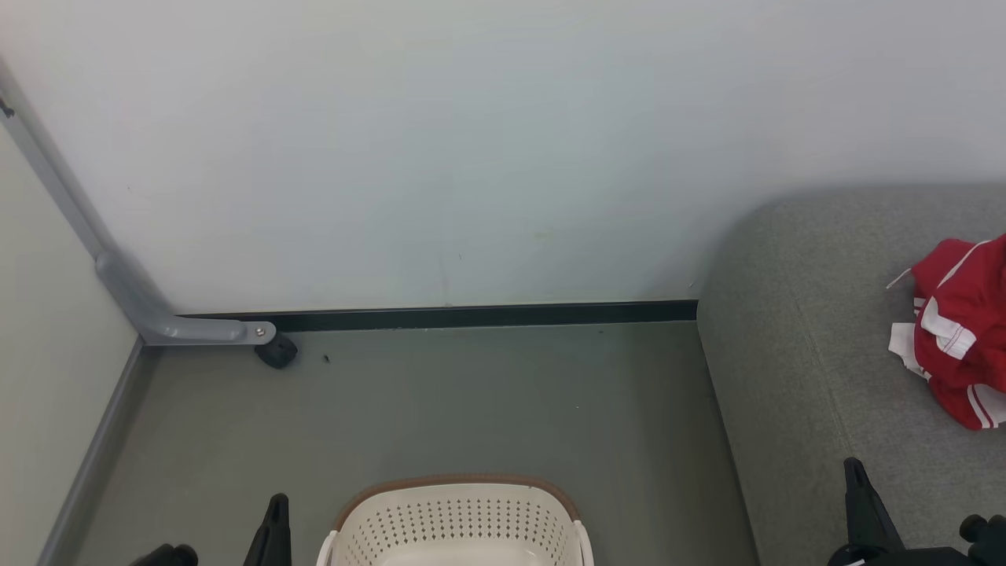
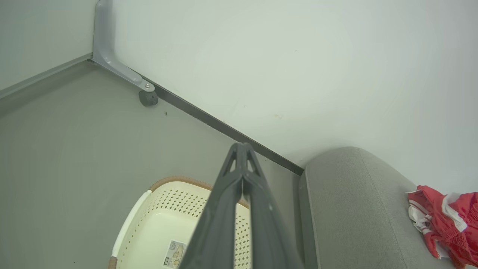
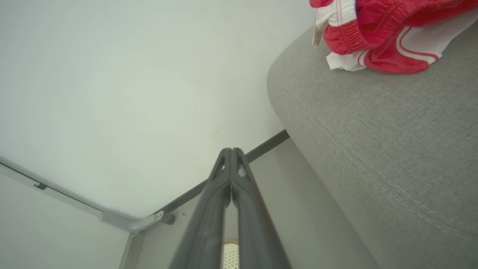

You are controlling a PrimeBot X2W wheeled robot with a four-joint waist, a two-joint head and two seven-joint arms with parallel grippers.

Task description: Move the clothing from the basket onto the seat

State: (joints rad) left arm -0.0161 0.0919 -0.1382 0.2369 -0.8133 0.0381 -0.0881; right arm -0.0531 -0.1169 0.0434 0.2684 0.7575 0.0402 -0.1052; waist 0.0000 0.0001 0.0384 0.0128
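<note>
One heap of clothing (image 1: 959,330) lies on the seat (image 1: 802,354), at head view's right edge, partly cut by the frame. Basket (image 1: 456,527) sits on the grey floor (image 1: 440,409) at btm centre, near the seat's rounded end, not touching, well apart from the heap. Bare floor between them. Behind: white wall (image 1: 471,157) w/ dark baseboard (image 1: 487,316). Far left corner: grey metal bracket (image 1: 157,314) w/ black caster (image 1: 277,351) on the floor.

Left jaws closed, tips touching, gripping nothing, above the basket in L wrist view. Right jaws closed the same way, nothing held, over the floor strip beside the seat.

View diffs: L wrist view looks into the basket, cream bottom w/ a sticker (image 2: 174,254); head view cuts it at far wall and brown rim. R wrist view gets the clothing close: white tag, stripes, ribbed band, plus a basket sliver between its fingers (image 3: 209,224). Head view has one dark finger per arm at the btm corners.
</note>
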